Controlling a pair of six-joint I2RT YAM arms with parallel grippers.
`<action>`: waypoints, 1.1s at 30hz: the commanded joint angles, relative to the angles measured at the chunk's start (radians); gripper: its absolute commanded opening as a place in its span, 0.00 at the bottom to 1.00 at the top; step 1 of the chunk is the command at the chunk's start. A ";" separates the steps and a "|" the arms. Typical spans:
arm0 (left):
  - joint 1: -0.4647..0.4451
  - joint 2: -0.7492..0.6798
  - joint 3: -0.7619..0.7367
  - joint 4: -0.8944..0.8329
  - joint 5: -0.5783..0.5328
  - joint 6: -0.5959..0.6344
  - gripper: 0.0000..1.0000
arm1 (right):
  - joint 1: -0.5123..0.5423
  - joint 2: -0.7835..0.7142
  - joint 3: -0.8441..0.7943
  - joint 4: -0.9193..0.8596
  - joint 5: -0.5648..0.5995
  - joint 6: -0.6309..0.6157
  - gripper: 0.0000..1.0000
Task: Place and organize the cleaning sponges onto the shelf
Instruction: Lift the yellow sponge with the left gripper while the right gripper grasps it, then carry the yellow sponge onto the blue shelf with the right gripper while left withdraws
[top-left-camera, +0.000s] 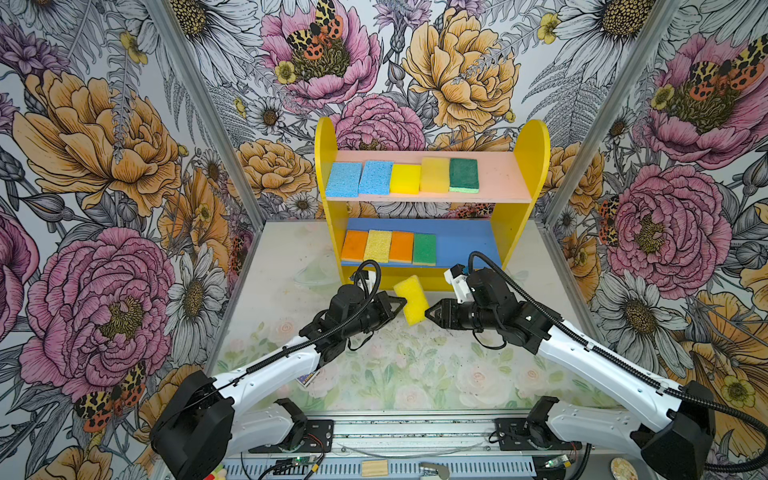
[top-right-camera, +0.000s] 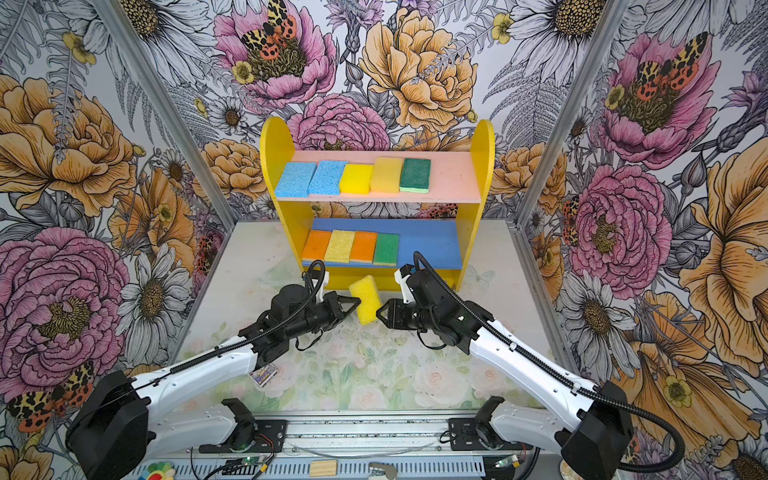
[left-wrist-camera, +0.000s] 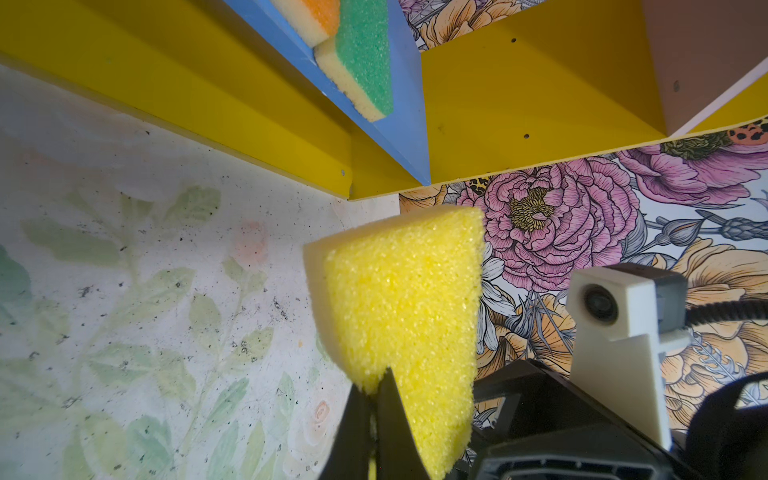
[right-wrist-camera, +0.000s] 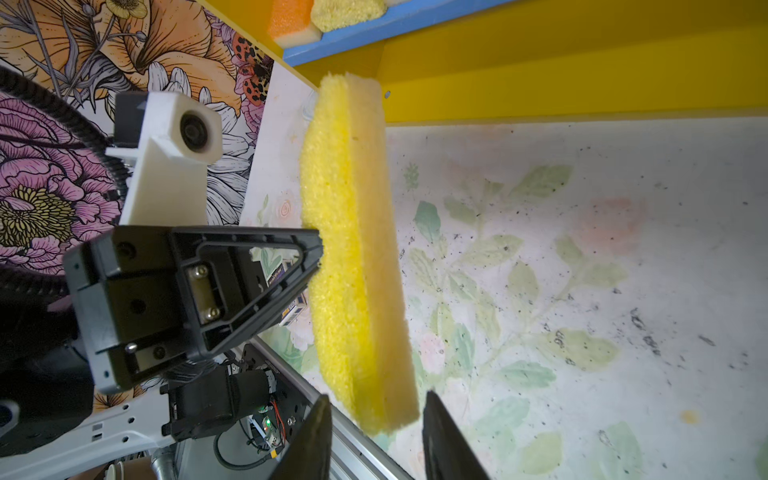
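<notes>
Pinching a long edge of a yellow sponge (top-left-camera: 412, 302), the left fingers (left-wrist-camera: 395, 428) are closed tight on it. They hold it tilted above the surface (top-left-camera: 374, 374), just in front of the shelf (top-left-camera: 536, 166). The right fingers (right-wrist-camera: 444, 440) stand partly open astride an end of the same sponge, with a gap showing on each side. Five sponges (top-left-camera: 405, 178) lie in a row on the pink board (top-left-camera: 500, 178), and four more (top-left-camera: 401, 247) on the blue board (top-left-camera: 469, 245). A small purple printed packet (top-right-camera: 263, 375) lies under the left arm, its print too small to read.
</notes>
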 joint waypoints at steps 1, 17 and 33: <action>-0.010 0.001 0.023 0.014 0.021 0.020 0.00 | 0.007 0.011 0.015 0.054 0.013 0.014 0.33; -0.011 -0.005 0.041 -0.020 0.025 0.041 0.00 | 0.009 0.015 0.006 0.067 0.023 0.033 0.12; 0.189 -0.305 0.111 -0.424 0.099 0.267 0.90 | -0.092 -0.096 -0.031 0.066 0.091 0.071 0.06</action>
